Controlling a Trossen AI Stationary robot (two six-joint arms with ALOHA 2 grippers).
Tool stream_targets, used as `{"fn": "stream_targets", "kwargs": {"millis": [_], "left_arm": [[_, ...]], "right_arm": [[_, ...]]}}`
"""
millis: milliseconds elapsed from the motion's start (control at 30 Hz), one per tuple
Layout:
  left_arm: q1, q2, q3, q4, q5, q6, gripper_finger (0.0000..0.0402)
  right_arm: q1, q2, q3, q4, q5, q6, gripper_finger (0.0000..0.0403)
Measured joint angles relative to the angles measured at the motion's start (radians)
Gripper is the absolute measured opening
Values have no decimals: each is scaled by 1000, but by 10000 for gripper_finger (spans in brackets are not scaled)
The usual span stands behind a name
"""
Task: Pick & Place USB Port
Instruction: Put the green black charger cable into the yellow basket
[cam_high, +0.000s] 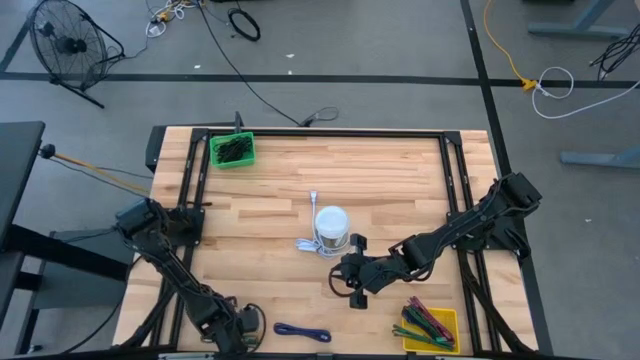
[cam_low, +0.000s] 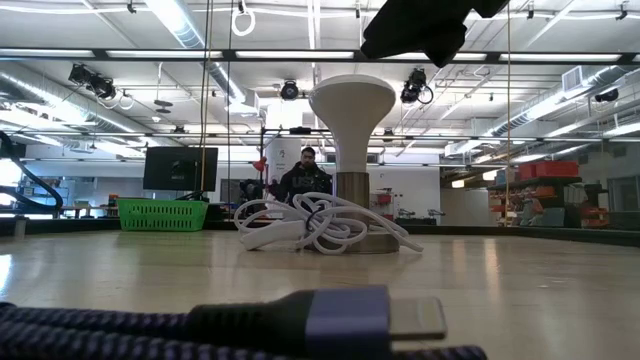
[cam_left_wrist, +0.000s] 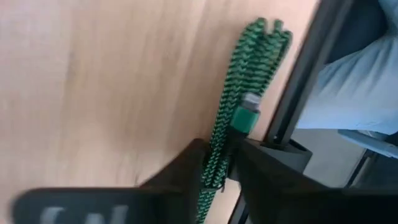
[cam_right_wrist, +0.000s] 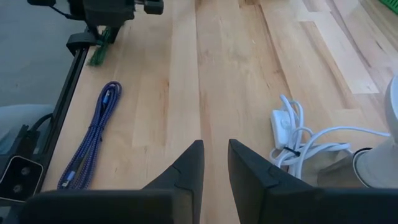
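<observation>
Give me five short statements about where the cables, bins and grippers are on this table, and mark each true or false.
1. The left gripper has its fingers around the green braided cable. True.
2. The blue cable lies inside the green basket. False: it lies on the bare wood near the table's front edge; the green basket stands at the far left corner.
3. The white cable lies bundled against the base of the white-topped stand. True.
4. The right gripper holds the white cable. False: nothing is between its fingers, and the cable lies apart from it.
5. The yellow bin stands at the table's front right, with cables in it. True.
</observation>
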Motion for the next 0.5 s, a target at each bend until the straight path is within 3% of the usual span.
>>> {"fn": "stream_targets", "kwargs": {"millis": [67, 133, 267, 367, 500], "left_arm": [[11, 1, -1, -5, 28, 5, 47], [21, -1, -2, 8, 33, 11, 23], [43, 0, 1, 16, 9, 27, 23], [65, 7, 56, -79, -8, 44, 23], [105, 10, 177, -378, -201, 114, 23]], "right_arm": [[0, 0, 0, 0, 0, 0, 75], [0, 0, 0, 0, 0, 0, 75], [0, 0, 0, -1, 0, 0, 75], [0, 0, 0, -10, 0, 0, 75], [0, 0, 0, -20, 0, 0, 75]]}}
